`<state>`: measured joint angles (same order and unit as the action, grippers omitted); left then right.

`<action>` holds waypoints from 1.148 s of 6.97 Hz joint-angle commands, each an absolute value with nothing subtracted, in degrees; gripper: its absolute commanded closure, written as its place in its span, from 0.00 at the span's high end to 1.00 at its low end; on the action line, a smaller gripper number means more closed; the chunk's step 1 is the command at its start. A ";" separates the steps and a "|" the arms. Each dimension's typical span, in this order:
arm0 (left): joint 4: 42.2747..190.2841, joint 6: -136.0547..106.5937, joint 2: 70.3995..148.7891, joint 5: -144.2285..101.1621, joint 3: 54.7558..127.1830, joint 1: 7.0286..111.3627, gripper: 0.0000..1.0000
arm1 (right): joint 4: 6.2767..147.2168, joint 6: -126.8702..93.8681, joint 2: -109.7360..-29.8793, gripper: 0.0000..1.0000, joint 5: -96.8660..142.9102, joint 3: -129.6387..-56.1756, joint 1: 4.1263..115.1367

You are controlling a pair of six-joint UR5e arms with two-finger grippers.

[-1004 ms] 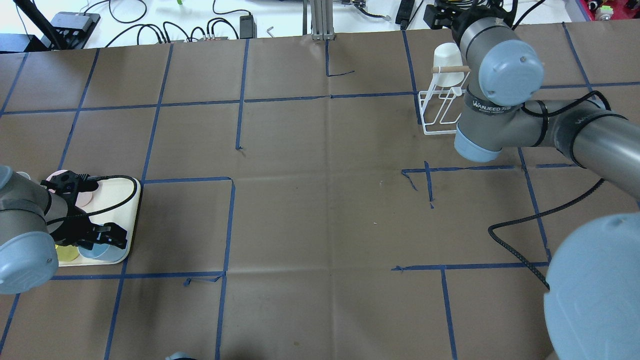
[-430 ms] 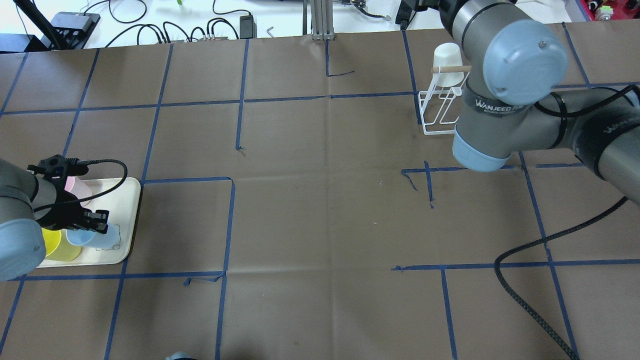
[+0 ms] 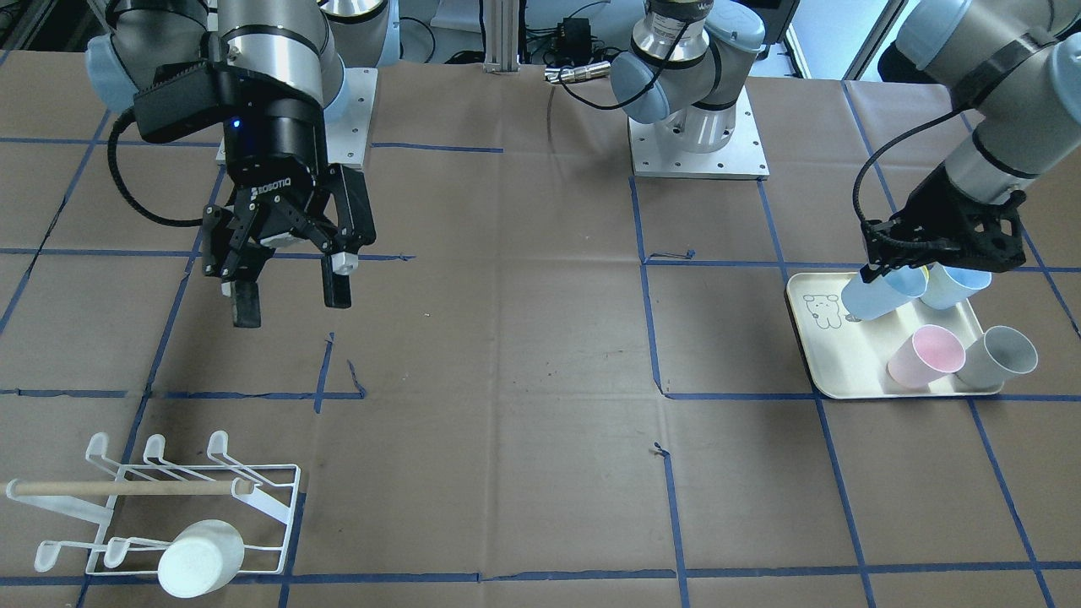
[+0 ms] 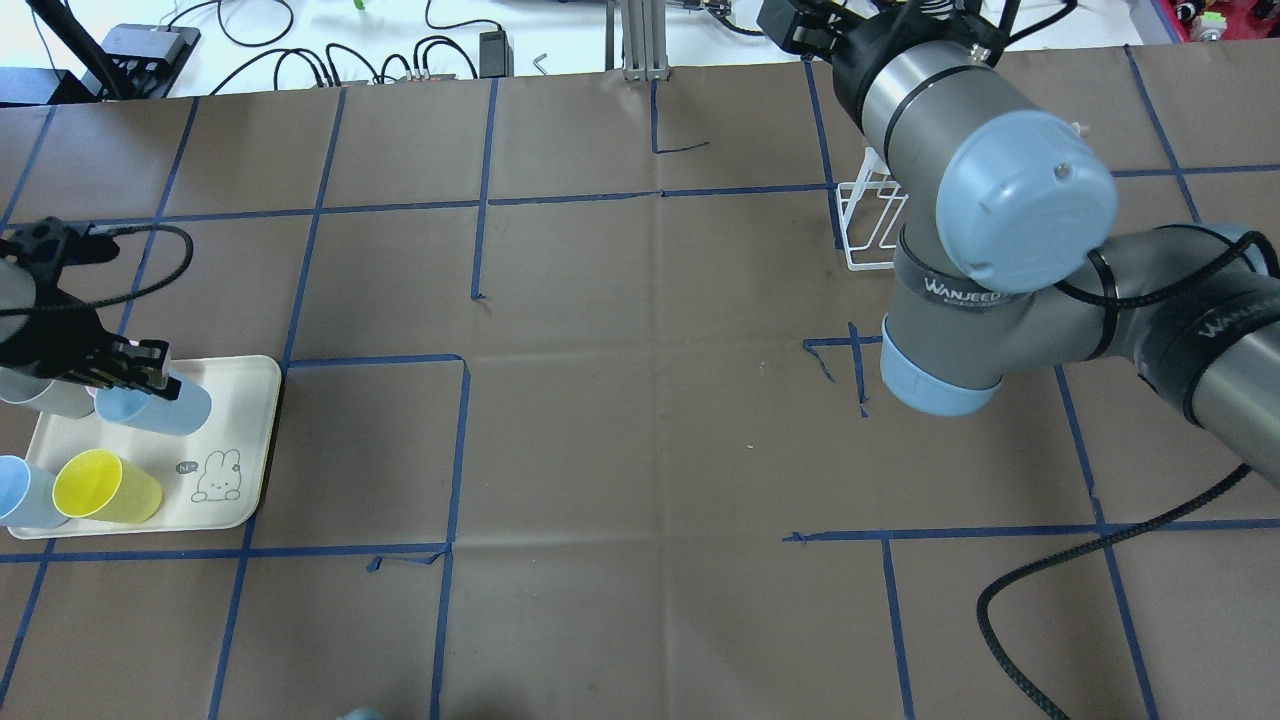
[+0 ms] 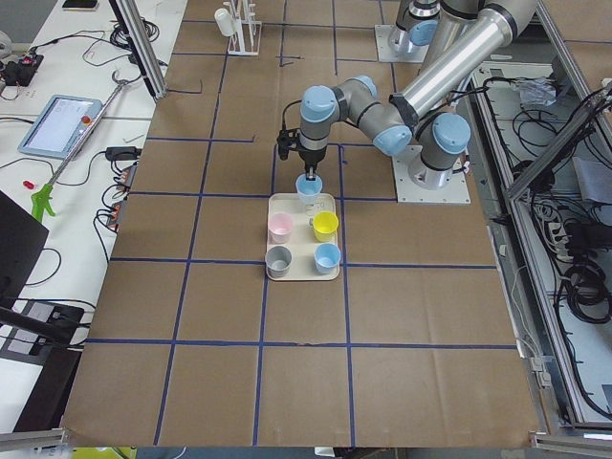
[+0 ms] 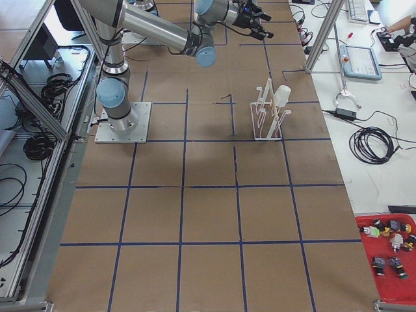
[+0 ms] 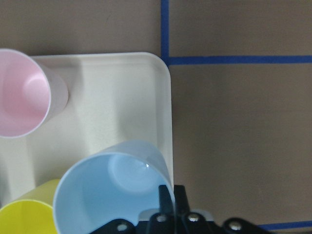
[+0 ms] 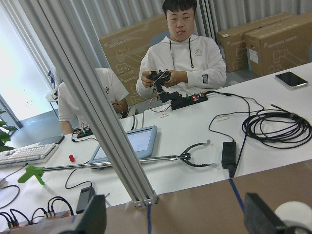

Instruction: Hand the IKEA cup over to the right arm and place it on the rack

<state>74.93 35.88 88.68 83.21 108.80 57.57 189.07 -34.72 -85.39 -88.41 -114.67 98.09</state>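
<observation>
- Lifted since a second ago, the blue cup (image 3: pixel 874 295) is hanging tilted over the tray (image 3: pixel 844 355), left jaws pinching its rim.
- Right jaws are hanging spread, well apart; the cup is moving quickly in that thin rim pinch.

My left gripper (image 3: pixel 891 270) pinches the rim of a pale blue cup (image 3: pixel 874 295), which is tipped sideways over the cream tray (image 3: pixel 853 363). My right arm (image 3: pixel 270 59) hangs with its gripper (image 3: pixel 291 304) spread, well apart from the white wire rack (image 3: pixel 127 488).
</observation>
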 commanded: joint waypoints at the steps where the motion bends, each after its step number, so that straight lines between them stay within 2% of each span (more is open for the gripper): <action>1: 83.21 35.95 92.87 81.48 94.98 65.96 0.00 | 194.19 -55.29 -87.71 1.00 -82.57 -119.51 99.58; 2: 83.75 35.95 94.99 76.51 90.83 69.83 0.00 | 199.37 -62.59 -87.71 1.00 -80.09 -121.79 99.67; 3: 83.93 36.03 95.88 67.42 89.75 71.70 0.00 | 204.03 -68.58 -87.37 1.00 -79.55 -124.17 99.93; 5: 82.53 41.61 95.89 48.09 90.79 72.25 0.00 | 208.11 -81.06 -87.28 1.00 -79.72 -128.56 101.16; 8: 75.19 51.58 95.01 33.07 94.29 72.25 0.00 | 208.75 -86.31 -86.66 1.00 -80.68 -130.17 101.60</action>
<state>78.99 49.08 95.30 37.55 92.41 72.22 209.33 -85.26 -86.79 -80.23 -129.75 101.53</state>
